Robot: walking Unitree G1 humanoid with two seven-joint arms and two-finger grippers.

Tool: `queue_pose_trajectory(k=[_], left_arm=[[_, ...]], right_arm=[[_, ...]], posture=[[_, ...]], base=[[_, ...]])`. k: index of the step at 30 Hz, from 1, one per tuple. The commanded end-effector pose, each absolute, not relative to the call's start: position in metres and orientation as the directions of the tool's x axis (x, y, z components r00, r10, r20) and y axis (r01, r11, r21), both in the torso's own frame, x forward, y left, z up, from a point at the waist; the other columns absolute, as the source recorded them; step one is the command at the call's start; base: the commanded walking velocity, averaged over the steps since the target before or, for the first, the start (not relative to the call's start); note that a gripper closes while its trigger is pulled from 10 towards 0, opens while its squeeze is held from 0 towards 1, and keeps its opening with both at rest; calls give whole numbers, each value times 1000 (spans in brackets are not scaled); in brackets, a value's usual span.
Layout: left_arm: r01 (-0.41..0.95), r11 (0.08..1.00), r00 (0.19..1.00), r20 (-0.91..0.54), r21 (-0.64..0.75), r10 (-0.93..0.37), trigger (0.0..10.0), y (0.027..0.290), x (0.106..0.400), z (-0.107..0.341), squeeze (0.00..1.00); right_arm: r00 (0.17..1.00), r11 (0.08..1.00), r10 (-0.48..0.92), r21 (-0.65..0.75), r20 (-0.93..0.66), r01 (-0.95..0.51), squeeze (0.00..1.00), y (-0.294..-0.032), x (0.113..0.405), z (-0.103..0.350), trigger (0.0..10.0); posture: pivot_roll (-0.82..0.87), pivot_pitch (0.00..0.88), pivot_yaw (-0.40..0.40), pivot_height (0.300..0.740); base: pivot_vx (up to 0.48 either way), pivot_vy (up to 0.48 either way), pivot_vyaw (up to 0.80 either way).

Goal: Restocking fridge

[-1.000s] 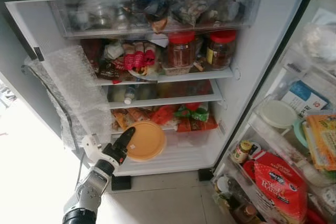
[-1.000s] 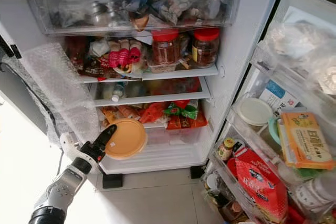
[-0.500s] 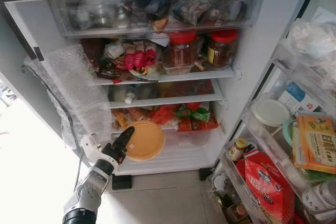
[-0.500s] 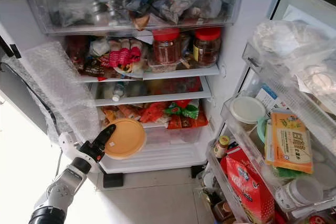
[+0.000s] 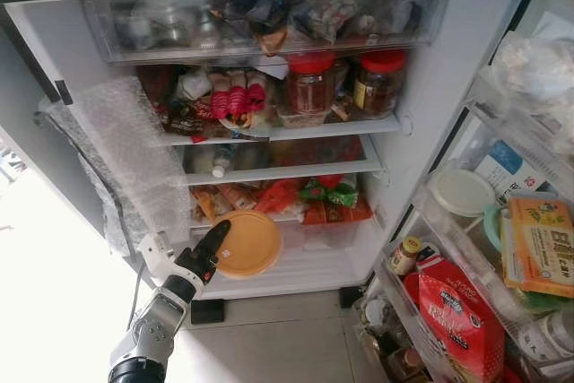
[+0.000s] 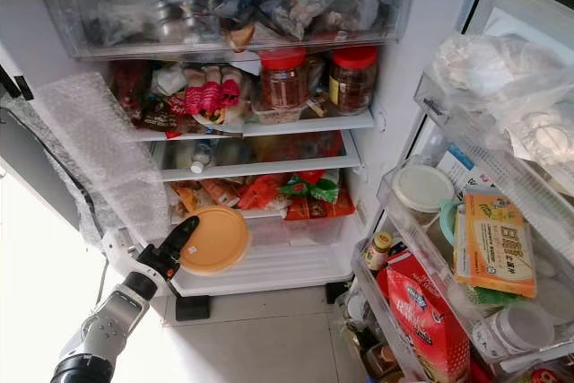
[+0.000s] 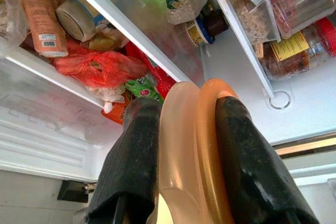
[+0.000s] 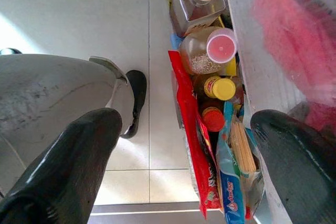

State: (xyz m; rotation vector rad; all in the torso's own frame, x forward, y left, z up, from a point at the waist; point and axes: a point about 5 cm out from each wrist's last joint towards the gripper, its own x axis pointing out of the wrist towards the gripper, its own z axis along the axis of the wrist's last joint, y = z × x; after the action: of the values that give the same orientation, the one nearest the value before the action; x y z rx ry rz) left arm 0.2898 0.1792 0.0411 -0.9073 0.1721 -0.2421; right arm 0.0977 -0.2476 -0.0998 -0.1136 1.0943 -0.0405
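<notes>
My left gripper [image 5: 215,241] is shut on the rim of a round orange lidded container [image 5: 247,244], held in front of the fridge's bottom drawer [image 5: 305,266]. In the left wrist view the two black fingers [image 7: 134,156] pinch the orange container [image 7: 191,150] edge-on. The open fridge [image 5: 448,87] has packed shelves: two red-lidded jars [image 5: 309,82], packets and bottles. My right gripper [image 8: 178,161] is open, hanging above the bottles in the lowest door bin [image 8: 210,51].
The fridge door [image 5: 502,248] stands open at the right, its bins full: a red bag [image 5: 457,316], an orange box [image 5: 543,248], a white-lidded tub [image 5: 462,193]. Bubble wrap [image 5: 130,159] hangs on the left wall. Tiled floor [image 5: 269,338] lies below.
The left gripper and the orange container have dipped slightly lower. A second ago the door shelves stood further right; they have since swung a little inward in view.
</notes>
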Motion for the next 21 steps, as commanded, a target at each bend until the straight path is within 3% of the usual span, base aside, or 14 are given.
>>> queue_pose_trajectory(k=[1,21], left_arm=[[131,607,962,-46,-784,-268,10000,181,293,44,0],[82,646,981,-51,-759,-185,10000,186,302,47,0]], right_arm=[[466,992,-105,-122,-878,-7,0,-253,99,-98,10000],[460,994,-90,-110,-883,-18,0,-253,99,-98,10000]], posture=[[-184,56,6,740],[-184,56,5,740]], base=[[0,0,0],[0,0,0]])
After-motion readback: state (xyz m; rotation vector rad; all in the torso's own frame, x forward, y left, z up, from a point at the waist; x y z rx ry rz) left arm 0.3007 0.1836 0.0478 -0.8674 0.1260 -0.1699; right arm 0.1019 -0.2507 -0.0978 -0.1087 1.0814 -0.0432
